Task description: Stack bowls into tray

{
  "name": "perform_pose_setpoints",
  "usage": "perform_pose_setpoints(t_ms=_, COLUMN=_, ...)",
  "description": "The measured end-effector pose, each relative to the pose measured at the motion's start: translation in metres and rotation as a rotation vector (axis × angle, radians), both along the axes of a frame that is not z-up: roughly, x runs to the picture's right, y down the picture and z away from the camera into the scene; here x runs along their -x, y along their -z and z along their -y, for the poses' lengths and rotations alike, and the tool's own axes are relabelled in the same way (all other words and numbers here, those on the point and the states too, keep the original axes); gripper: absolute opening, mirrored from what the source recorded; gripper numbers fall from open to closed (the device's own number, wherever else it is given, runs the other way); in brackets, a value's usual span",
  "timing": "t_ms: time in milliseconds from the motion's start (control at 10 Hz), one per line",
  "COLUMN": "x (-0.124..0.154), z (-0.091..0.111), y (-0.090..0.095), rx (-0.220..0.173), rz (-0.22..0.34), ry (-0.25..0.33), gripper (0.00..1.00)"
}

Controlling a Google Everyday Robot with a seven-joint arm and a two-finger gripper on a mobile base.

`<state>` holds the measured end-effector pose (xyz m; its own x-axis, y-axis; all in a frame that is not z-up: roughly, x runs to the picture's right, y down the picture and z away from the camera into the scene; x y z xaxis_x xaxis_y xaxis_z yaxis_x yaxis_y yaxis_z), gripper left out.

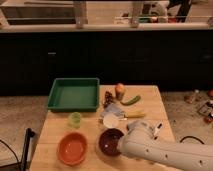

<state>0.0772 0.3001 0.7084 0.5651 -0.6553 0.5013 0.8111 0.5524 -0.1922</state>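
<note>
The green tray (74, 93) lies empty at the table's far left. The bright orange bowl (72, 148) sits upright at the front left. The dark maroon bowl (110, 141) sits upright to its right, near the front middle. My white arm reaches in from the lower right, and my gripper (122, 144) is at the maroon bowl's right rim, largely hidden by the arm's own casing. Whether it touches the bowl cannot be told.
A translucent green cup (75, 119) stands between the tray and the orange bowl. A white cup (110, 120) stands just behind the maroon bowl. Behind it lie a yellow-handled utensil (134, 115), a green curved vegetable (131, 100) and an orange fruit (119, 90). A dark counter wall runs behind the wooden table (150, 107).
</note>
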Motion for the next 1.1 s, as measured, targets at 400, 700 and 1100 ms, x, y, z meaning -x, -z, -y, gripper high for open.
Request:
perform_pose_setpoints(t_ms=400, x=0.029, z=0.005, y=0.016, rx=-0.026, rz=0.061, ry=0.069, gripper=0.00)
perform_pose_setpoints(t_ms=700, x=0.049, z=0.016, y=0.031, rx=-0.053, rz=0.117, ry=0.123, gripper=0.00)
perform_pose_setpoints(t_ms=1100, x=0.078, z=0.030, y=0.036, rx=-0.070, rz=0.195, ry=0.186, gripper=0.00)
